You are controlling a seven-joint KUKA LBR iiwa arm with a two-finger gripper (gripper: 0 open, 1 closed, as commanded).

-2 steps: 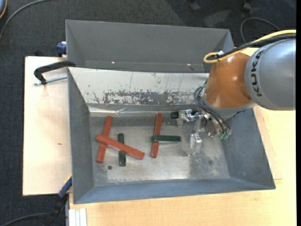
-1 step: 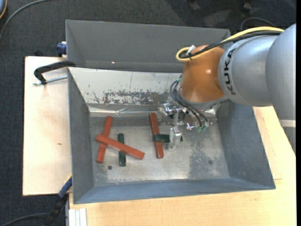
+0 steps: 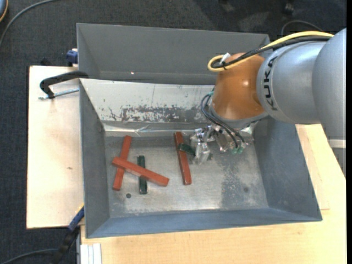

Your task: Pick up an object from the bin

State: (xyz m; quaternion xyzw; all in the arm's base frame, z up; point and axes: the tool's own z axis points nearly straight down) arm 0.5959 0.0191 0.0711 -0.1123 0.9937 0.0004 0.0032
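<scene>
Grey bin (image 3: 165, 54): hand (image 3: 202, 147) of KUKA-lettered arm (image 3: 300, 78) just beside a red stick (image 3: 184, 166).

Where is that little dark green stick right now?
On the bin floor, left of middle, the dark green stick lies among the two crossed red sticks, well left of the pincer.

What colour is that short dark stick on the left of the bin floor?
Dark green; the camera view shows the short stick crossed by a red-orange stick.
</scene>
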